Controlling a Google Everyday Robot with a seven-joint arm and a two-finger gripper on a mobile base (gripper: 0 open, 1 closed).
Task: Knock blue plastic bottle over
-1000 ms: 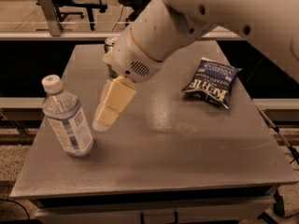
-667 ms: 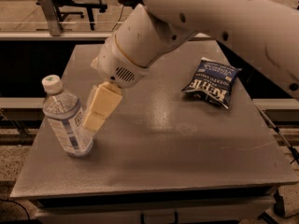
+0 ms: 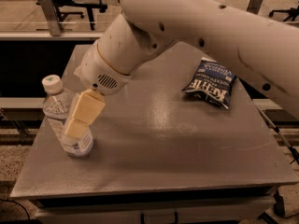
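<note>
The blue plastic bottle (image 3: 60,111) is a clear bottle with a white cap and pale label. It stands near the left front of the grey table (image 3: 177,153) and is upright. My gripper (image 3: 77,124), cream-coloured, hangs from the big white arm and presses against the bottle's right side, overlapping its lower body.
A dark blue crisp bag (image 3: 209,83) lies at the right back of the table. The table's left edge is right beside the bottle. Office chairs and a rail stand behind the table.
My gripper has moved left and down until it meets the bottle. The bottle is still upright.
</note>
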